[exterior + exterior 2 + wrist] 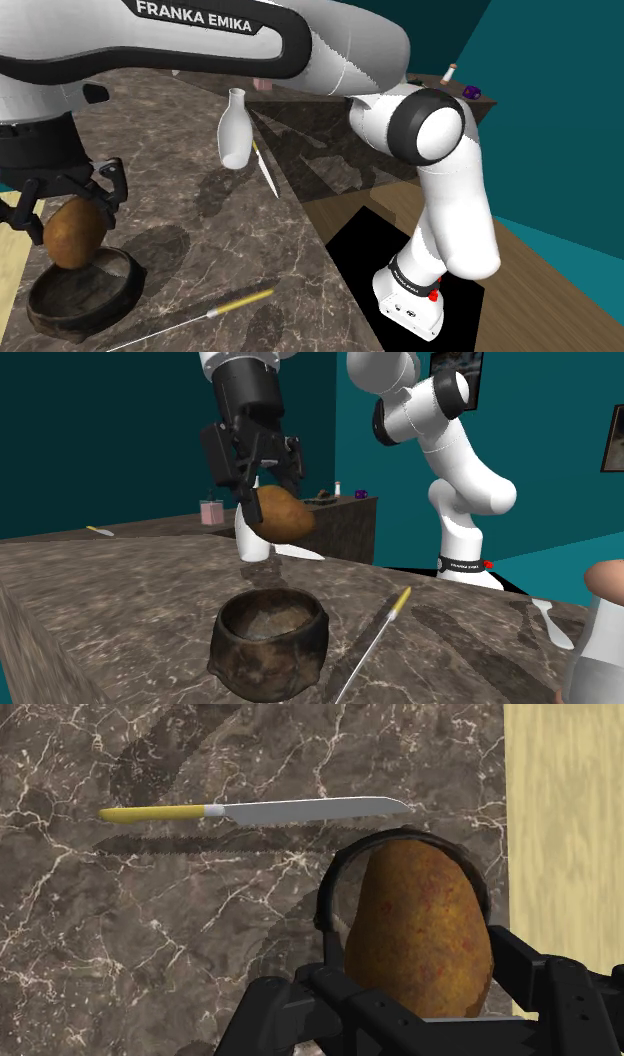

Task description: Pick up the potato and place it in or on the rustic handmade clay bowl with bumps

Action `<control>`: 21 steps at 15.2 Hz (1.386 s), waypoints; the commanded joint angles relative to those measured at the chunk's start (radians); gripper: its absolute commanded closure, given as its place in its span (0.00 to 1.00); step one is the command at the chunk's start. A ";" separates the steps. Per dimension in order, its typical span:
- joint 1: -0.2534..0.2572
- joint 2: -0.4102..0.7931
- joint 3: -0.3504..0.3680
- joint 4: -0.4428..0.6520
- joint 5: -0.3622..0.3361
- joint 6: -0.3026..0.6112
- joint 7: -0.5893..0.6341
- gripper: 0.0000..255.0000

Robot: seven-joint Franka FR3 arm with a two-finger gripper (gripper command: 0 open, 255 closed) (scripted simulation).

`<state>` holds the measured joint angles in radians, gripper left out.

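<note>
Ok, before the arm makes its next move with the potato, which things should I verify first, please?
1. Potato clasped in pincer: ok.
2. Potato above bowl, whose rim shows around it in the wrist view: ok.
3. Bowl upright and empty: ok.
4. Knife lies outside the bowl, not under the potato: ok.
5. Potato low enough to release softly: probably not ok, it hangs clear above the rim.
</note>
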<state>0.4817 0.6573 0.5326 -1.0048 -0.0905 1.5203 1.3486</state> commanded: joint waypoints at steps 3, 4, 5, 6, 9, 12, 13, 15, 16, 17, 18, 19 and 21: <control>0.050 0.067 -0.008 0.087 -0.022 -0.016 0.022 1.00; 0.044 0.062 -0.007 0.063 -0.020 0.001 0.021 1.00; 0.039 0.057 -0.007 0.040 -0.019 0.019 0.019 1.00; 0.034 0.053 -0.006 0.019 -0.017 0.035 0.018 1.00; 0.021 0.044 -0.006 -0.039 -0.015 0.082 0.014 1.00; 0.012 0.039 -0.006 -0.089 -0.014 0.126 0.010 1.00; 0.009 0.039 -0.006 -0.104 -0.013 0.140 0.009 1.00; 0.004 0.039 -0.007 -0.133 -0.014 0.168 0.007 1.00; 0.004 0.038 -0.007 -0.134 -0.014 0.168 0.006 1.00; 0.004 0.039 -0.007 -0.134 -0.014 0.168 0.007 1.00; 0.004 0.039 -0.007 -0.133 -0.014 0.168 0.007 1.00; 0.004 0.039 -0.007 -0.133 -0.014 0.168 0.007 1.00; 0.004 0.039 -0.007 -0.133 -0.014 0.168 0.007 1.00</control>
<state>0.4854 0.6958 0.5255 -1.1383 -0.1041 1.6877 1.3550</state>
